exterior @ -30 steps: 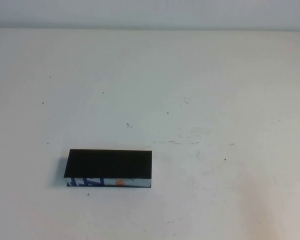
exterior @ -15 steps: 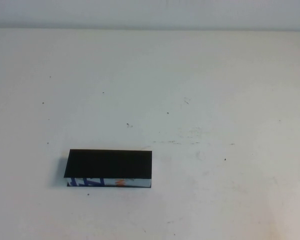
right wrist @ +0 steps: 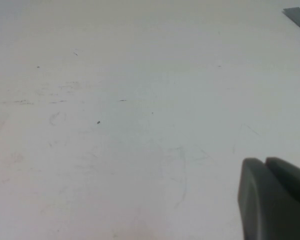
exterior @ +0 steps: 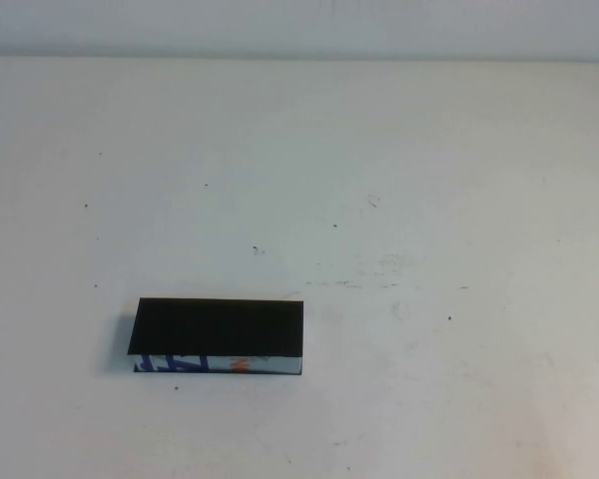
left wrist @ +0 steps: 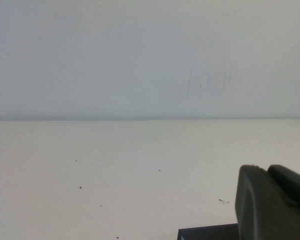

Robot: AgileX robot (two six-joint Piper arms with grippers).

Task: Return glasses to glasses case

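Nothing on the table had moved since the earlier frame. The glasses case (exterior: pixel 218 337) lay shut at the lower left of the high view, on the white table (exterior: pixel 399 180). No glasses showed. The right gripper (right wrist: pixel 272 200) had its fingers pressed together over bare table. The left gripper (left wrist: pixel 270 202) sat near the case; its fingers were shut. The case looked stiff, light and smooth, probably best lifted at its lid's front edge.

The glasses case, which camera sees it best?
The high view: the whole glasses case lies shut on the table. The left wrist view catches only a dark corner beside the left gripper. The right wrist view shows none.
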